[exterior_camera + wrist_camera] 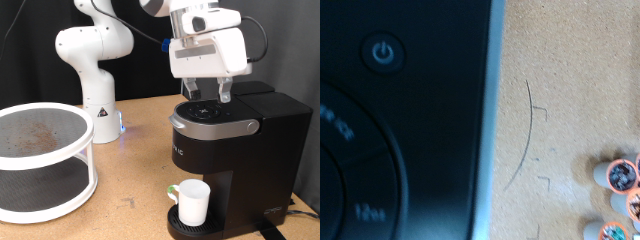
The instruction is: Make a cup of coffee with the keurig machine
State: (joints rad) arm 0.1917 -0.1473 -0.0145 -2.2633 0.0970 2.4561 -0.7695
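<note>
1. While hanging just above the keurig machine (232,150), the gripper (207,96) has both fingers spread apart over the button-topped head, gripping nothing.
2. Machine: boxy matte black with a silver-grey band; the wrist view shows the power button (382,53) on its glossy dark top.
3. Cup (191,201) — small, glossy white cylinder, upright on the machine's round drip base; contents not visible.
4. Beside the machine, on the cork-textured table (570,70), sit small round pods (618,176) — blurred.
5. White two-tier round mesh rack (42,160) stands well apart from the machine, at the exterior view's left.
</note>
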